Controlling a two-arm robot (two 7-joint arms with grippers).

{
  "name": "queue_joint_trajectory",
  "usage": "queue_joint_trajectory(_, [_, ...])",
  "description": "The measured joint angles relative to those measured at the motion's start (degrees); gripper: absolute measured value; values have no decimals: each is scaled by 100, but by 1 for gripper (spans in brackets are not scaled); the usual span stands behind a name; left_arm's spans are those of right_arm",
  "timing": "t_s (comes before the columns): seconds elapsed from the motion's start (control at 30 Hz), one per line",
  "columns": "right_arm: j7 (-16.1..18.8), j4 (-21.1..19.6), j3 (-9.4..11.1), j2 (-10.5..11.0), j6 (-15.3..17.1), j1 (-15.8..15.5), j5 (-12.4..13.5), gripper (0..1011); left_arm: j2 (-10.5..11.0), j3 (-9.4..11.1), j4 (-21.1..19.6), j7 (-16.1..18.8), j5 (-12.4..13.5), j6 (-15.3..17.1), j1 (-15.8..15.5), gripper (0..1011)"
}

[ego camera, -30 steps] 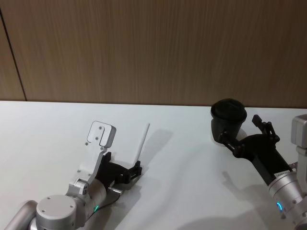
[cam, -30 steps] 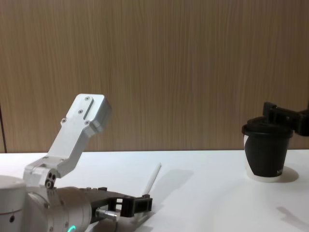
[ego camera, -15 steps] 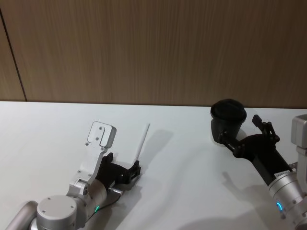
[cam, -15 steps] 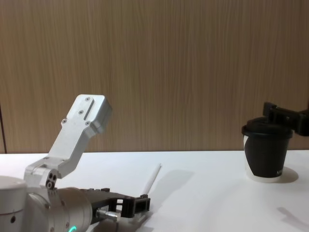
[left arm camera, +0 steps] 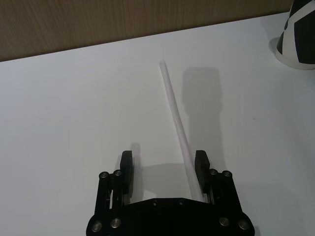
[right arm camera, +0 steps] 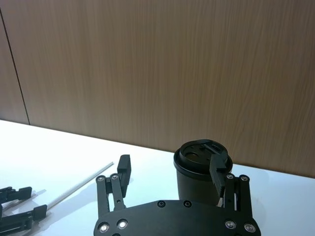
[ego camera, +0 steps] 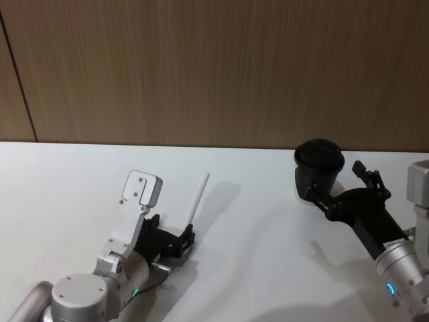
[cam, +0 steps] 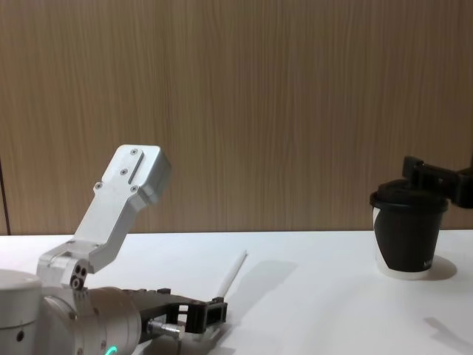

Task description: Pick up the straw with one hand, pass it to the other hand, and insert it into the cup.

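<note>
**On the table, the straw is not yet picked up**

At the near left of the table I have the left gripper low over the straw's near end, its fingers still apart but closing. The straw lies flat between them, touching the inner face of one finger and well apart from the other. As I judge it, nothing is done yet: the grasp, the lift, the hand-over and the insertion are all left.

The right gripper hangs at the far right, its fingers also apart and holding nothing. The cup is just in front of them (one finger overlaps it in the right wrist view, and I cannot tell whether it touches). The cup stands upright near the table's far edge, by the wall.

Between the two grippers the table is bare, which gives me open room for the pass. The tight spot is around the cup.
</note>
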Motion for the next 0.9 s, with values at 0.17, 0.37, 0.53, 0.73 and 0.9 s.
queue_joint_trajectory(0.17, [0, 0, 0, 0, 0, 0, 0, 1001, 0, 1, 0, 0, 0, 2, 1, 764])
queue_joint_trajectory(0.37, [0, 0, 0, 0, 0, 0, 0, 1001, 1, 1, 0, -1, 0, 3, 1, 728])
queue_joint_trajectory(0.53, [0, 0, 0, 0, 0, 0, 0, 1001, 1, 1, 0, -1, 0, 4, 1, 692])
queue_joint_trajectory(0.73, [0, 0, 0, 0, 0, 0, 0, 1001, 1, 1, 0, -1, 0, 6, 1, 656])
queue_joint_trajectory(0.9, [0, 0, 0, 0, 0, 0, 0, 1001, 2, 1, 0, -1, 0, 6, 1, 614])
